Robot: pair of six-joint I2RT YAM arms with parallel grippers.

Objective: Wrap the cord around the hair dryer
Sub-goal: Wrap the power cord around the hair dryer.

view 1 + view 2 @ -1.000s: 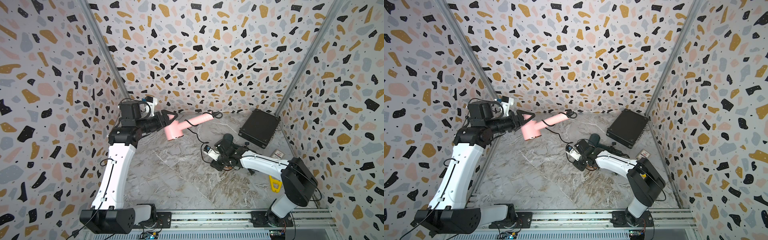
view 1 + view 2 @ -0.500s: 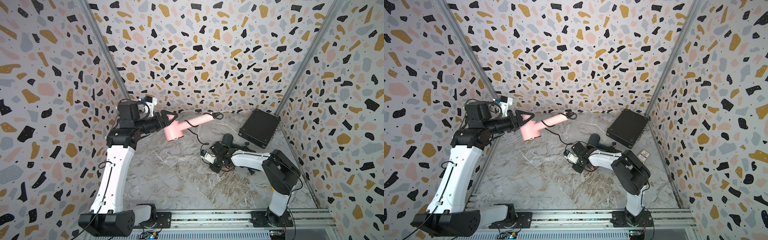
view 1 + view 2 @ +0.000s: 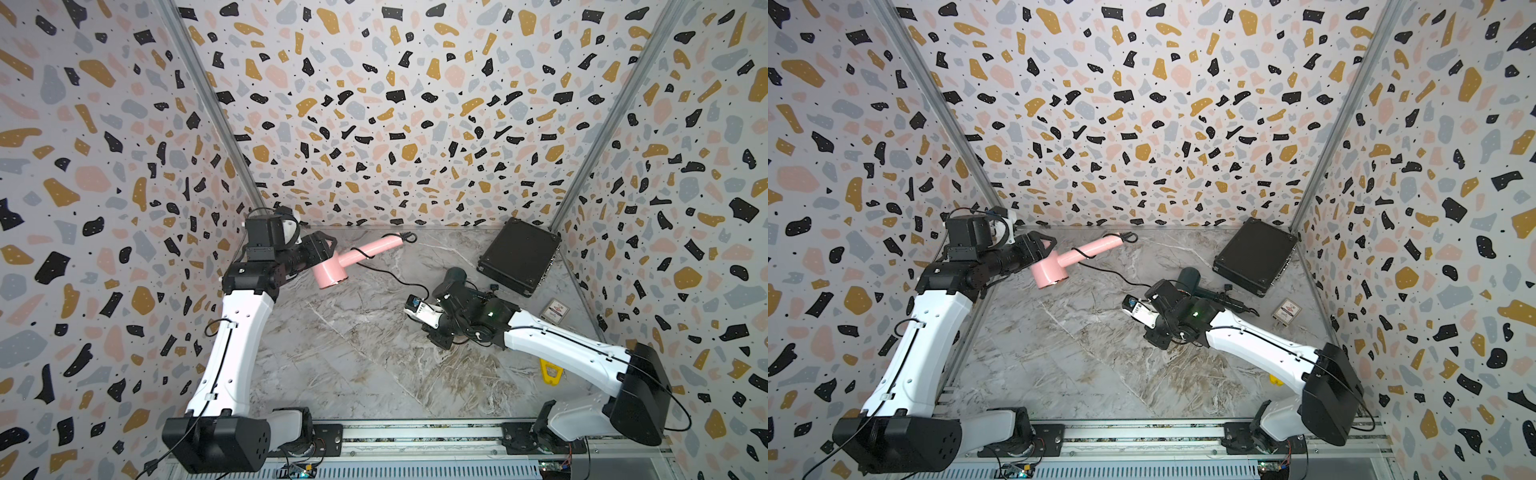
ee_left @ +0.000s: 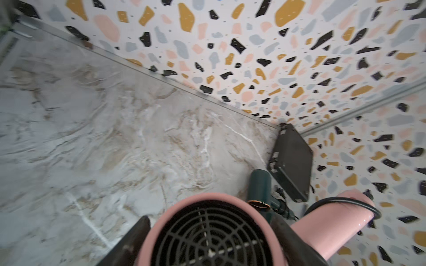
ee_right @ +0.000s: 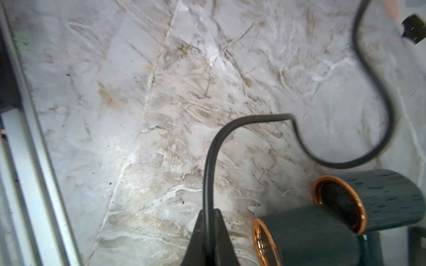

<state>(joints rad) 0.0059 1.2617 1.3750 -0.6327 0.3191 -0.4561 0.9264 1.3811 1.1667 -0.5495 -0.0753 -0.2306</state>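
Pinching cord (image 5: pixel 260 116): right gripper (image 5: pixel 210 213) (perhaps touching tabletop (image 5: pixel 115 92)).

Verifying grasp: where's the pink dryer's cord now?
Right wrist view: the cord is pinched in the right gripper beside the green dryer, its slack trailing over the floor to the pink dryer.

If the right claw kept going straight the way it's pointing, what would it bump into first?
Probably the marble tabletop. The right gripper, shut on the black cord, angles down at bare marble, and the dark green hair dryer lies off to one side. Depth is unclear.
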